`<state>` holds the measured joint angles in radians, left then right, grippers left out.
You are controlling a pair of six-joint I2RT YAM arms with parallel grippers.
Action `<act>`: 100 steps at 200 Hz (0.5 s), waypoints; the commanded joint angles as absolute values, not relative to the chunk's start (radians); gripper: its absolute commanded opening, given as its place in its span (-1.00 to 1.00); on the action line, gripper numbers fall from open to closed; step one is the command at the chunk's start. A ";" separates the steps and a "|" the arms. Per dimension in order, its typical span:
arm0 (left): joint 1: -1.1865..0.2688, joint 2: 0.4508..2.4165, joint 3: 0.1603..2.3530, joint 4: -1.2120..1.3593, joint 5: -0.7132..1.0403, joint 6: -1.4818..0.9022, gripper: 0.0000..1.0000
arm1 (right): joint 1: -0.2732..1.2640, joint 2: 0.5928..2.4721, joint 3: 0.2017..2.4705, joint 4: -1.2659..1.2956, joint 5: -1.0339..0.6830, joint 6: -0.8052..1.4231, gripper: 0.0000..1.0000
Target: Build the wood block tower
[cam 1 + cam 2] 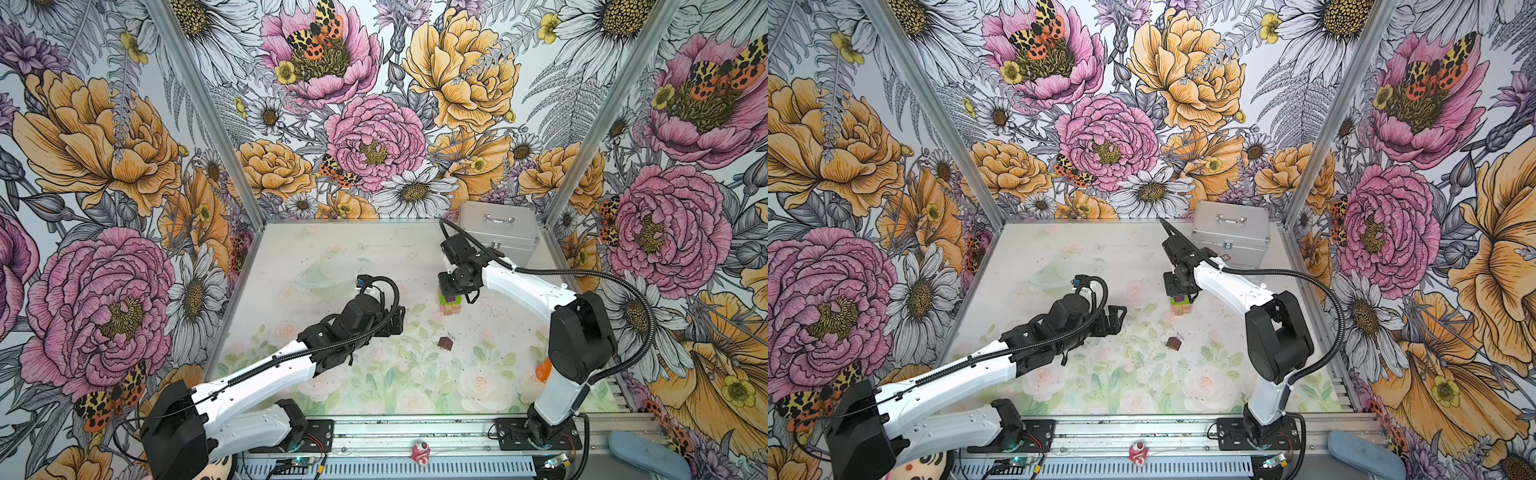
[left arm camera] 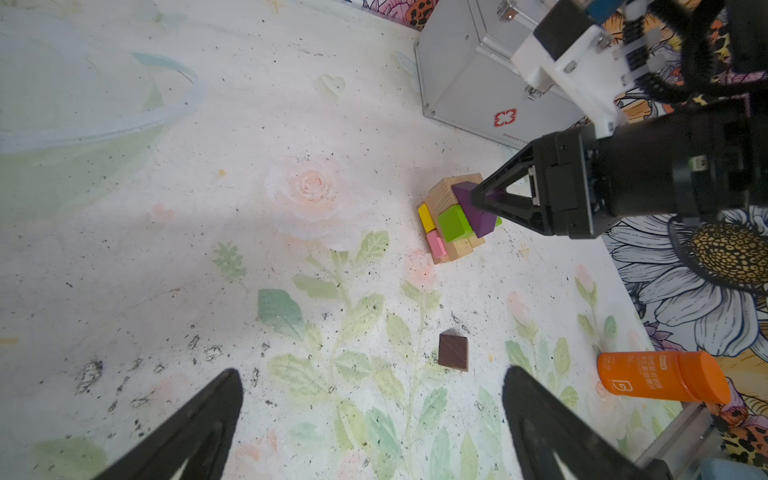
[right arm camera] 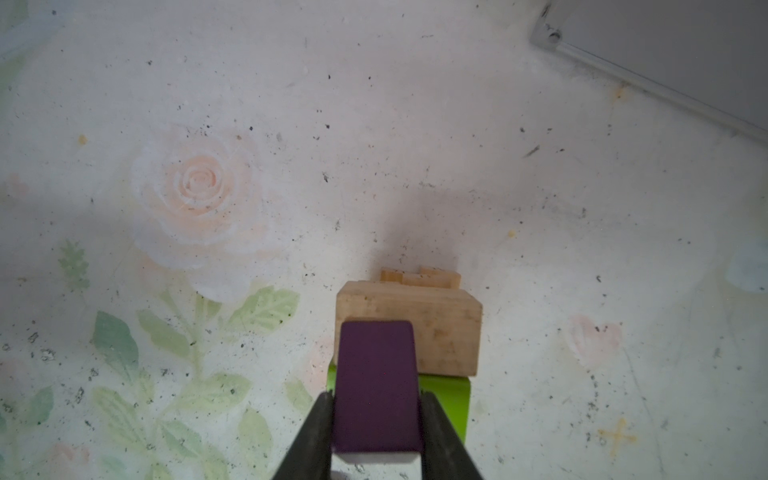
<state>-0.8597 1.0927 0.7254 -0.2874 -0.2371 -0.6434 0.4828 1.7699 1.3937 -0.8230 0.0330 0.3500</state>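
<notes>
Your table (image 1: 374,241), printed with pale roses and leaves, carries the wood block tower (image 1: 450,308) right of middle, a dark-brown block (image 1: 445,342) lying flat nearby, a silver case (image 1: 498,232) in the far right corner, and an orange bottle (image 2: 660,376) standing upright near the right edge.

We list: tower (image 2: 446,193), plain tan wood with visible grain, some blocks painted matt; purple block (image 3: 376,386), smooth matt paint; brown block (image 2: 453,352), dark wood, fine grain; case (image 2: 465,83), dull silver metal; bottle (image 2: 660,376), smooth orange plastic, slight sheen; tabletop (image 2: 249,249), matt print, scuffed and black-speckled.
</notes>
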 commanded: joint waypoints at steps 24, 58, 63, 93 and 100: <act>-0.849 1.069 0.710 -0.281 -0.224 -0.627 0.98 | 0.483 1.779 1.443 -0.828 0.055 0.356 -0.40; -0.847 1.056 0.704 -0.287 -0.229 -0.629 0.97 | 0.483 1.795 1.455 -0.828 0.053 0.359 -0.40; -0.847 1.054 0.704 -0.286 -0.229 -0.630 0.98 | 0.484 1.796 1.455 -0.828 0.055 0.359 -0.40; -0.844 1.051 0.699 -0.289 -0.229 -0.632 0.98 | 0.484 1.804 1.460 -0.828 0.054 0.360 -0.40; -0.842 1.052 0.698 -0.288 -0.230 -0.632 0.98 | 0.483 1.805 1.460 -0.828 0.053 0.361 -0.40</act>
